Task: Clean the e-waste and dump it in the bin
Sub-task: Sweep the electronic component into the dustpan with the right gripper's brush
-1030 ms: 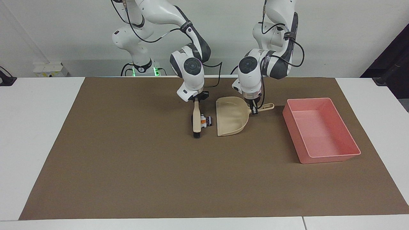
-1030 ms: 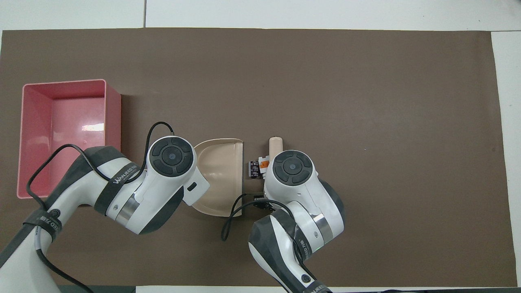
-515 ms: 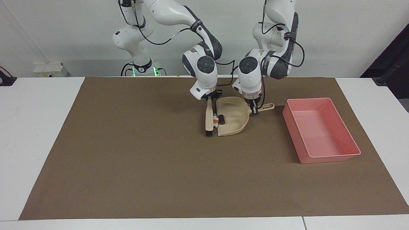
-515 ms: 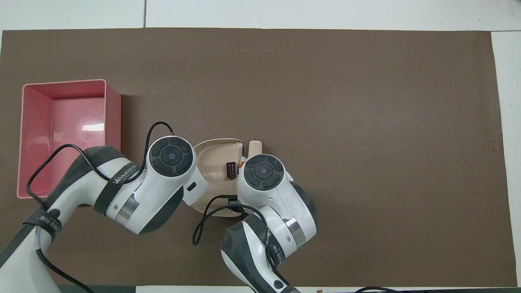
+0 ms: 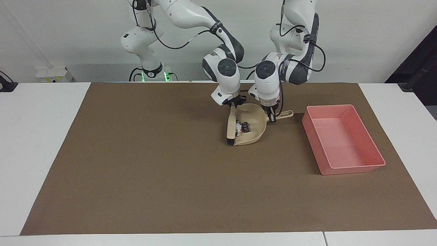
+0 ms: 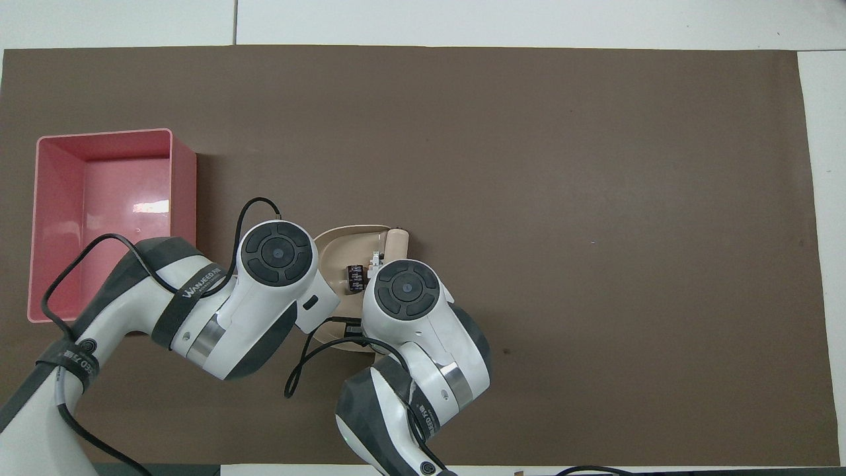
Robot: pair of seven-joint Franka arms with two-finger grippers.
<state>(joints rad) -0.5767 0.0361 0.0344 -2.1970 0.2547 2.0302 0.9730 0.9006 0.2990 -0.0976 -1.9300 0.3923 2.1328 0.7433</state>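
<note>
Both jaws clamped: right gripper (image 5: 232, 105) on brush (image 5: 231, 128), left gripper (image 5: 271, 119) on dustpan (image 5: 254, 133) handle. E-waste (image 5: 243, 127) swept in below; next, I tip it into bin (image 5: 355, 168).

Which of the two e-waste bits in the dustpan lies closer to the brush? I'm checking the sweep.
The white-grey bit lies right against the brush; the black cylinder sits deeper in the dustpan.

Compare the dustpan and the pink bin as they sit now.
The dustpan is beige, with a handle pinched by the left gripper; the bin is pink, larger, handleless and untouched. The dustpan holds the e-waste, with the brush in the right gripper at its mouth; the bin holds nothing. Both rest on the brown mat.
</note>
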